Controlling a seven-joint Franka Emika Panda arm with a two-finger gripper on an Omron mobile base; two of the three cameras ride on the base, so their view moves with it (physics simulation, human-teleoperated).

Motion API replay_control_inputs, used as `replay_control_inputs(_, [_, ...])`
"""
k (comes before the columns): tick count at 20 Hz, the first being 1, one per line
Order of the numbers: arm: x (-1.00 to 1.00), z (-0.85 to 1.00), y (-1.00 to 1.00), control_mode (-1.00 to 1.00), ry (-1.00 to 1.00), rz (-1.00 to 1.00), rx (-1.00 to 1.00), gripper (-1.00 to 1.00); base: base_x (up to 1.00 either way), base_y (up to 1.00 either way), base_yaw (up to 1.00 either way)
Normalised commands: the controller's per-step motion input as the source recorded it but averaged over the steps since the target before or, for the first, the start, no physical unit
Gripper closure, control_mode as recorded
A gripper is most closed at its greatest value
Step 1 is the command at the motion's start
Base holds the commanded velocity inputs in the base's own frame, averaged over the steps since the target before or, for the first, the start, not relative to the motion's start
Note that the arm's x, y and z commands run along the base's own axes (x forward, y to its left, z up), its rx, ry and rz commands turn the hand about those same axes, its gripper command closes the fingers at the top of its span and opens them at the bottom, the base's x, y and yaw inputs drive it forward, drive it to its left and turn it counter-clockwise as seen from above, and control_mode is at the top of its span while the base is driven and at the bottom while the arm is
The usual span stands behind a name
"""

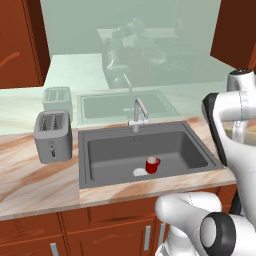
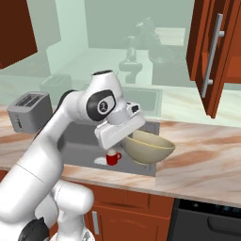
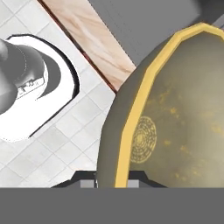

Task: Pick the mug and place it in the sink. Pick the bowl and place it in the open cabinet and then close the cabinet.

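The first half of the task appears done: the mug, a small glossy red cup with a side handle, stands upright on the floor of the sink, just right of the pale round drain. The step in hand is judged to be the carrying of the bowl toward the cabinet. The gripper is clamped on the bowl's near rim, one finger to each side of the thin yellow edge in the hand view, and the bowl hangs above the counter at the sink's right edge, clear of the marble-patterned surface. The bowl is wide, round and smooth-walled, olive-tan with mottled yellowish flecks and a faint circular mark inside. The cabinet, of reddish-brown wood with a long silver bar handle, hangs up and to the right with its door swung open. The next move seems to call for a lift up and to the right, keeping the bowl level enough to pass over the shelf edge, which is not visible here. A boxy grey toaster stands left of the dark matte basin, and a silver faucet rises at its far edge
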Motion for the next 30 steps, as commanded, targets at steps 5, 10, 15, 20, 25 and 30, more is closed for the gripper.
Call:
replay_control_inputs(5, [0.0,0.26,0.1,-1.0,-0.01,0.24,0.0,1.0,0.0,0.0,0.0])
replay_control_inputs(10, [-0.04,0.18,0.0,-1.0,-0.09,0.2,0.0,1.0,0.0,0.0,0.0])
replay_control_inputs(15, [-0.23,0.18,0.0,-1.0,-0.17,0.15,0.0,1.0,0.0,0.0,0.0])
replay_control_inputs(20, [-0.27,0.1,0.12,-1.0,-0.22,0.07,0.05,1.0,0.0,0.0,0.0])
replay_control_inputs(25, [-0.17,0.25,0.25,-1.0,-0.17,0.09,0.04,1.0,0.0,0.0,0.0])
replay_control_inputs(30, [-0.05,0.35,0.81,-1.0,-0.05,0.15,0.0,1.0,0.0,0.0,0.0])
